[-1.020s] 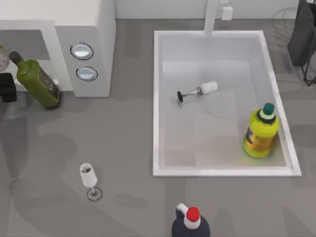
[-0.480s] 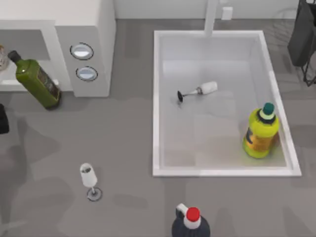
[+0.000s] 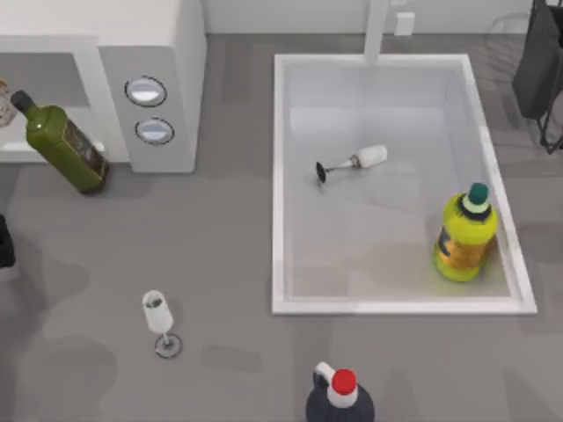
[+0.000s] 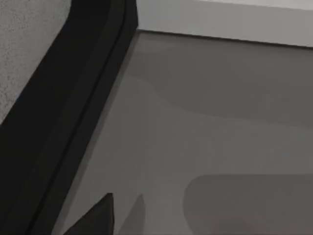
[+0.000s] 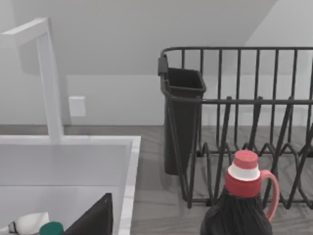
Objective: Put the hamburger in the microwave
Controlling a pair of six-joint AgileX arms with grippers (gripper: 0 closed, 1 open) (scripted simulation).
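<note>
Grey counter, white microwave (image 3: 158,79) far left: the left gripper (image 3: 4,242) has backed away to the left edge (claw state unclear). The hamburger (image 3: 3,104) sits inside, so the task looks done.

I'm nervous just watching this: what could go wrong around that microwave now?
The green bottle leans right at the opening of the microwave; the left hand, at the table's left edge, might knock it over. The upright wine glass nearby looks easy to tip. The right hand idles by the red-capped bottle.
</note>
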